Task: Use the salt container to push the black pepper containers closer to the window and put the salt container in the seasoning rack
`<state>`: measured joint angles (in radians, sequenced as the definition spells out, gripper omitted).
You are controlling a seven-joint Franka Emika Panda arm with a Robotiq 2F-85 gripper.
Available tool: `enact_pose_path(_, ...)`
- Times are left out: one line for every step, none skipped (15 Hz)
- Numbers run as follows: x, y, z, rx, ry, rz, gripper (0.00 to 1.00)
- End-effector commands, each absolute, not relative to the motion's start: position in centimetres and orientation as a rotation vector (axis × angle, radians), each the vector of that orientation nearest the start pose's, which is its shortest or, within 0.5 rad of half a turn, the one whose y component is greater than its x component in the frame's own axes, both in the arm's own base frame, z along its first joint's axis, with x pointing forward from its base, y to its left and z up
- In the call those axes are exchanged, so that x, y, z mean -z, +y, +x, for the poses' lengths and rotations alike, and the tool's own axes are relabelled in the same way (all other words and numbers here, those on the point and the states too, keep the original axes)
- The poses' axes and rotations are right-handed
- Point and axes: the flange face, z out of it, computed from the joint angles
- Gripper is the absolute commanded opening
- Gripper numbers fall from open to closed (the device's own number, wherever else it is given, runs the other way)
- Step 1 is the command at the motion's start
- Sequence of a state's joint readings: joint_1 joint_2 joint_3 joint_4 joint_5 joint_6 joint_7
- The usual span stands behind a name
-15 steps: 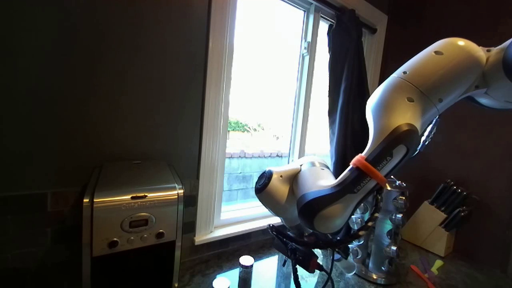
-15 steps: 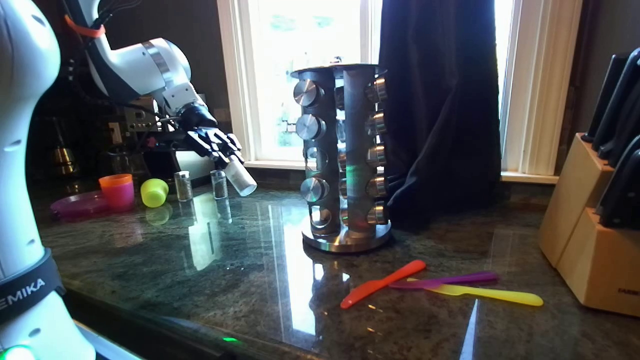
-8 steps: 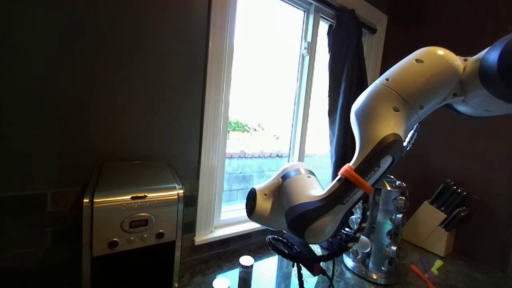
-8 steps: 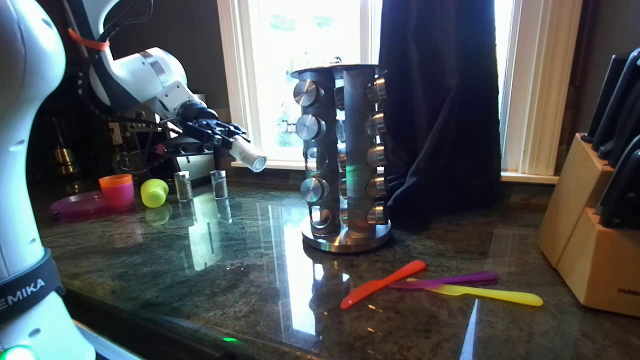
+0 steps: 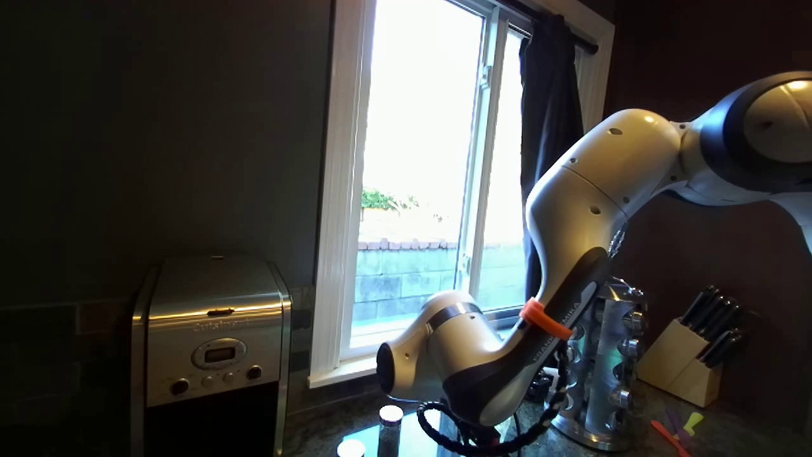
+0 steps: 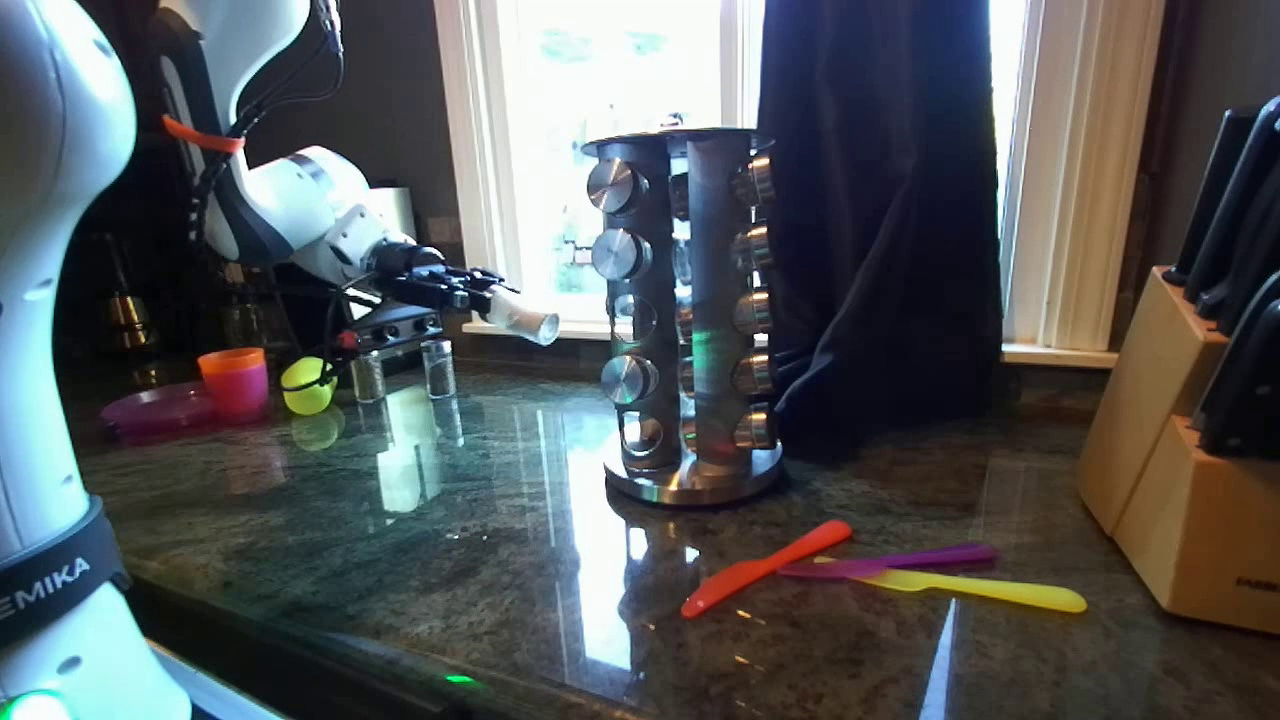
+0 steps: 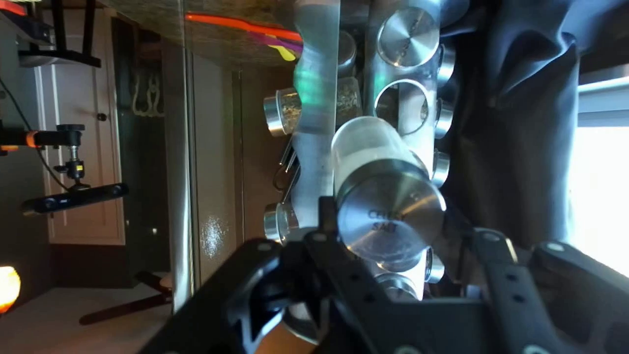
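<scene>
- The hand (image 6: 497, 295) may bring the salt (image 6: 526, 319) in off line: in an exterior view its base tips toward four o'clock, so the base could strike the rim of an empty ring (image 6: 633, 318) instead of entering.
- Such a knock might turn or shift the rack (image 6: 715, 300), or twist the salt in its grip, as the metal cap (image 7: 390, 211) looks smooth.
- The hand's bulk could catch neighbouring caps (image 7: 409, 37) before the salt seats.
- Both peppers (image 6: 438, 372) stand upright on the surface (image 6: 300, 530), near eight o'clock from the salt; a low sweep of the wrist camera (image 6: 388, 328) could topple them, though depth there is hard to judge.
- Pose: the hand, raised above the surface, points between three and four o'clock and pinches the salt at its cap end.
- The salt is in the air, apart from the rack at three o'clock; the window (image 6: 620, 100) lies at one o'clock.
</scene>
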<state>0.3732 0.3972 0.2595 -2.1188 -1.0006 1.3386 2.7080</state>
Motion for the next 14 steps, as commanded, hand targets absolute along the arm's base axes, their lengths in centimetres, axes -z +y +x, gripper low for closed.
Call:
enact_pose_path(-21.9, 19.1, 44.2, -1.185, -1.357, 1.32, 0.25)
enact_pose_path(-21.4, 18.8, 44.1, -1.182, -1.35, 1.323, 0.25)
enact_pose_path(-20.8, 18.6, 44.1, -1.183, -1.352, 1.334, 0.25)
enact_pose_path(-20.4, 18.3, 44.3, -1.202, -1.356, 1.333, 0.25)
enact_pose_path(-21.8, 17.9, 45.8, -1.21, -1.347, 1.345, 0.25)
enact_pose_path(-20.9, 17.6, 45.9, -1.221, -1.357, 1.358, 0.25)
enact_pose_path(-21.1, 18.1, 45.1, -1.167, -1.336, 1.35, 0.5)
enact_pose_path(-21.1, 17.7, 45.6, -1.174, -1.343, 1.354, 0.5)
enact_pose_path(-21.1, 17.4, 45.8, -1.176, -1.346, 1.353, 0.5)
enact_pose_path(-21.1, 17.3, 45.9, -1.177, -1.347, 1.35, 0.5)
enact_pose_path(-21.1, 17.3, 45.9, -1.177, -1.347, 1.35, 0.5)
enact_pose_path(-21.1, 17.3, 45.8, -1.178, -1.346, 1.351, 0.5)
enact_pose_path(-21.1, 17.4, 45.8, -1.179, -1.345, 1.352, 0.5)
enact_pose_path(-21.1, 17.4, 45.8, -1.18, -1.345, 1.353, 0.5)
